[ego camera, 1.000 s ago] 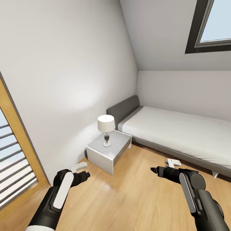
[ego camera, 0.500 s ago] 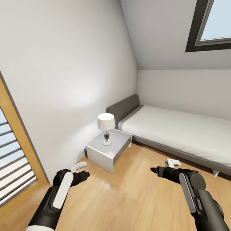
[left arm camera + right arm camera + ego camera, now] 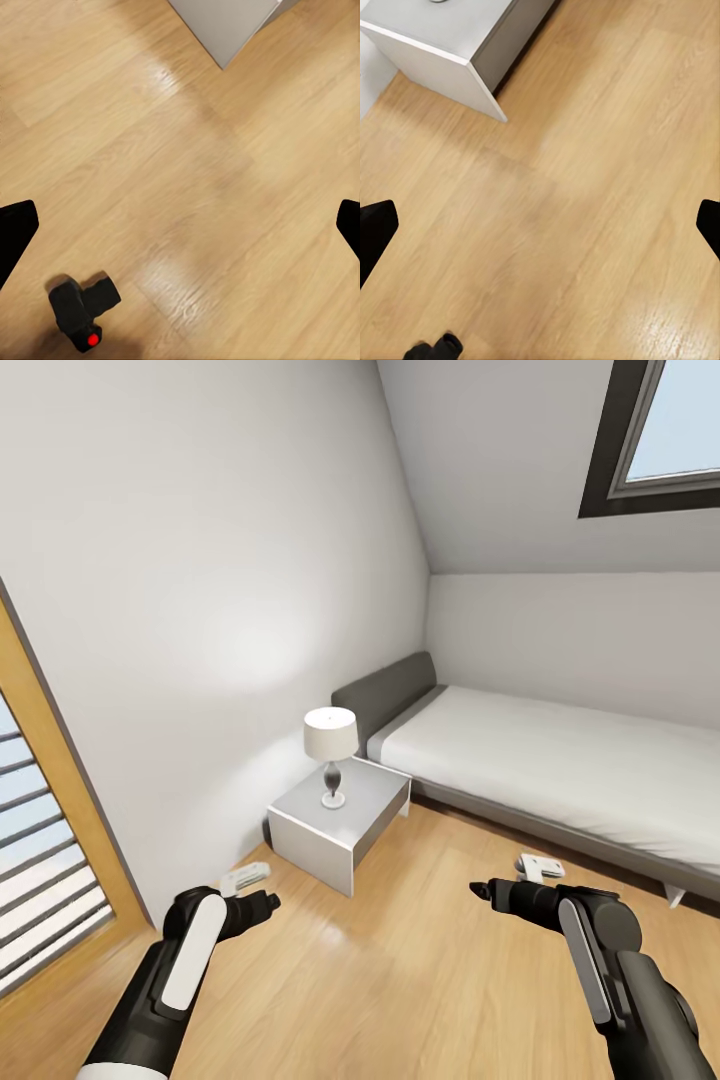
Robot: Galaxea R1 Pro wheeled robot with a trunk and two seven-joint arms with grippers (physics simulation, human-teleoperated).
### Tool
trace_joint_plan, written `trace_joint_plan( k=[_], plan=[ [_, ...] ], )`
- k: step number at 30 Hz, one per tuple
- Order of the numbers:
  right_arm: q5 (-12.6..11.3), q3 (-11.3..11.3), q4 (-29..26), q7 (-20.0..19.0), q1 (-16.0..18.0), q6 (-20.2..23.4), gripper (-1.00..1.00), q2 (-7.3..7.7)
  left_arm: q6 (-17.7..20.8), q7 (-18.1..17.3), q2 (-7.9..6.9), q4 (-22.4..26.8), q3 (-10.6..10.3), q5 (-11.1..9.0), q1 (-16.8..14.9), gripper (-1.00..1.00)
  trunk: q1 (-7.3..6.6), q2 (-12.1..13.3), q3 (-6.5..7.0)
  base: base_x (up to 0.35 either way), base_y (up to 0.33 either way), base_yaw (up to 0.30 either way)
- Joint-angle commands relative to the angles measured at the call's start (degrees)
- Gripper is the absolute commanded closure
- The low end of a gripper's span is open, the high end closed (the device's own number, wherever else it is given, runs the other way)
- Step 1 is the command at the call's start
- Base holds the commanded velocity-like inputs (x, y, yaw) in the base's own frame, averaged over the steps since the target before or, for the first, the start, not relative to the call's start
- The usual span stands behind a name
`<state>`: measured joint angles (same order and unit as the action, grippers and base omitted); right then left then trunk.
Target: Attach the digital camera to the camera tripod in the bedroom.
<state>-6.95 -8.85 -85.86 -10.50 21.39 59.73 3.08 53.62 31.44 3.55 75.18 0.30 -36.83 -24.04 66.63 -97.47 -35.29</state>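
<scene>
Looking from the head camera into the bedroom, both arms reach forward over the light wood plank floor (image 3: pixel 400 970). The left claw (image 3: pixel 268 905) hangs low on the side of the pale grey wall (image 3: pixel 200 580). The right claw (image 3: pixel 480 891) hangs on the side of the bed (image 3: pixel 560 770). In both wrist views the black fingertips sit at opposite edges of the picture with bare floor between them, so each claw is spread wide and grips nothing.

A grey bedside table (image 3: pixel 340 822) stands in the corner between wall and bed, carrying a lamp (image 3: pixel 331 754) with a white shade. A dark-framed window (image 3: pixel 660 435) sits in the sloped ceiling, and a wooden door frame (image 3: pixel 60 780) with slatted panels stands at the left.

The digital camera (image 3: pixel 81 310) lies on the floor in the left wrist view, black with its red dot showing, resting apart from both fingertips (image 3: pixel 15 232). In the right wrist view a dark shape at the picture's edge may be the same camera, though I cannot tell.
</scene>
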Motion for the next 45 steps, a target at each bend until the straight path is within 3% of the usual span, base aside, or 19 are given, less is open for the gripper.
trace_joint_plan(
  k=[1, 14, 29, 45],
  plan=[
    [-0.5, 0.0, 0.0, 0.2, 0.0, 0.3, -1.0, 0.02, 0.1, 0.6, -0.02, 0.0, 0.0, -0.6, 0.0, -1.0, 0.22, -0.4, -0.25, 0.0, 0.0, 0.0],
    [-0.9, -0.1, -0.1, -0.6, 0.1, 0.3, -1.0, 0.08, 0.4, 1.1, -0.85, 0.3, 0.0, 0.2, 0.0, -1.0, 3.08, -5.7, -2.58, 0.0, 0.0, 0.0],
    [-1.1, -0.1, 0.0, -6.2, 0.0, 0.3, -1.0, 0.38, 0.8, 0.7, -0.91, 0.7, 0.1, -0.6, 0.0, -1.0, 6.37, -11.7, -5.27, 0.0, 0.0, 0.0],
    [-1.1, -0.1, 0.0, -6.6, 0.0, 0.3, -1.0, 0.18, 0.3, 0.5, -0.79, 0.3, 0.0, -0.6, 0.0, -1.0, 9.89, -18.1, -8.14, 0.0, 0.0, 0.0]
  ],
)
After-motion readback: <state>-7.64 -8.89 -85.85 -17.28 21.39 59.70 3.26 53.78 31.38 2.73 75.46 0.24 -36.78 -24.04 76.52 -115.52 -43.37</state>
